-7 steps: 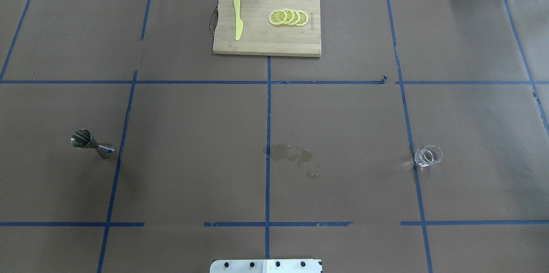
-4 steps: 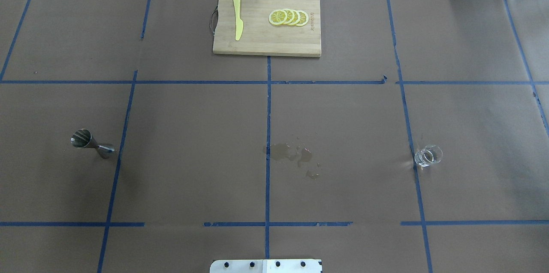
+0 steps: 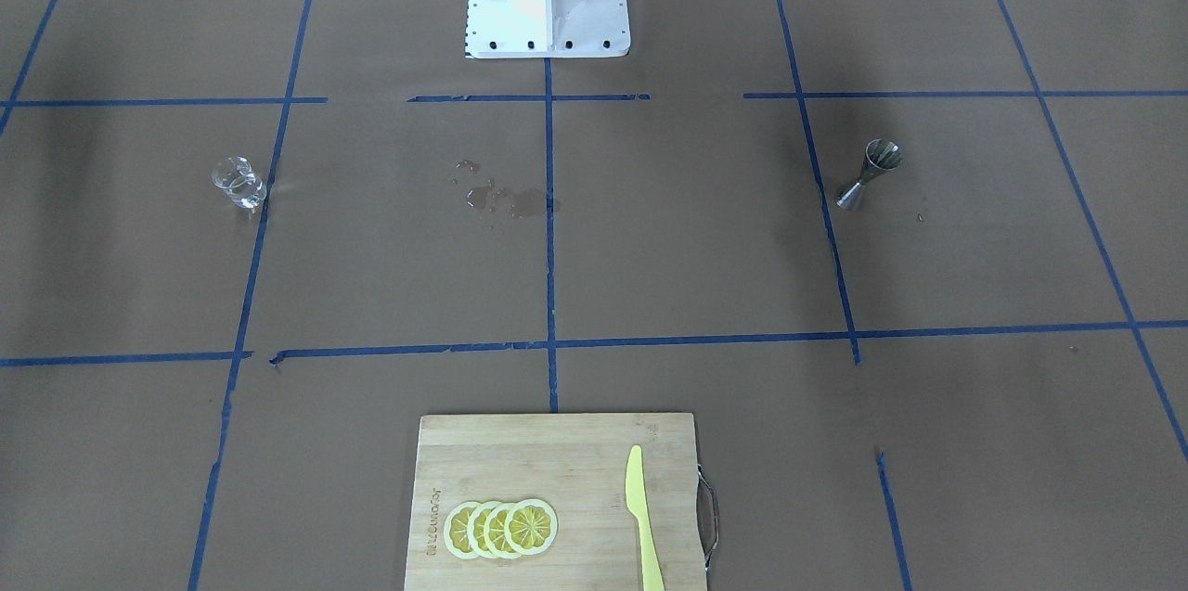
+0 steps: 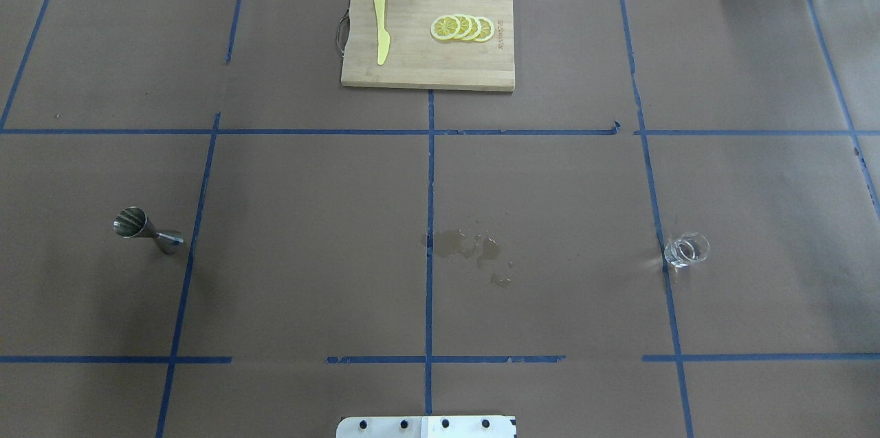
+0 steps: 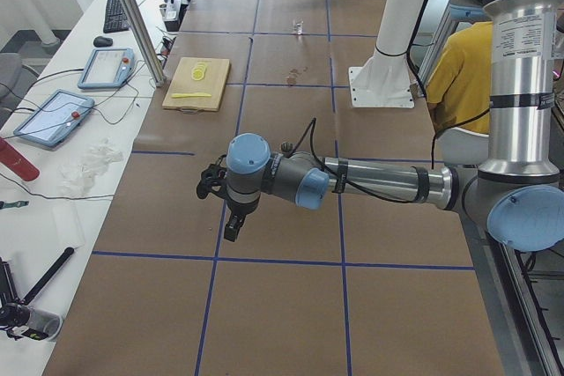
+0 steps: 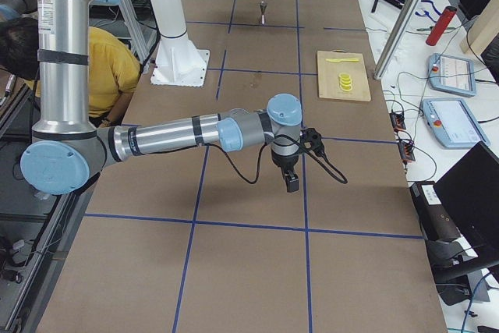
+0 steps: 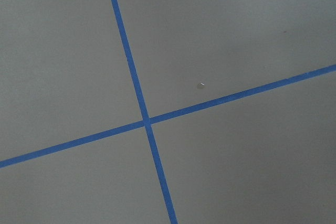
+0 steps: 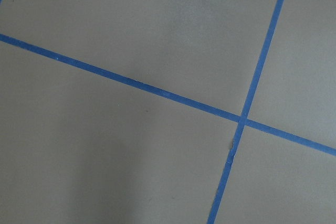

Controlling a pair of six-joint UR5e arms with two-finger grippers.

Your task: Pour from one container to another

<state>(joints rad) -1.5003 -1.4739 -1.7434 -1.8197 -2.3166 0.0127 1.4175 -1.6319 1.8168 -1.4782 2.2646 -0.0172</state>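
**A:** Where are the grippers?

**B:** The left gripper (image 5: 232, 232) and the right gripper (image 6: 291, 185) each hang over bare paper. They show in the side views only, and the jaws are parted.

**A:** And the containers?

**B:** Seen from overhead, the glass cup (image 4: 686, 250) stands upright at middle right. The jigger (image 4: 148, 232) stands at middle left, well apart from it, with a wet patch (image 4: 467, 247) between them.

**A:** How will the cup handle?

**B:** Probably light, stiff, slick and breakable (the thick base should steady it). The body below the rim looks the best place to take hold.

**A:** Anything farther off?

**B:** A cutting board (image 4: 426, 70) at top centre.

The clear glass cup (image 4: 686, 250) and the steel hourglass jigger (image 4: 146, 231) stand upright, well apart on the table.
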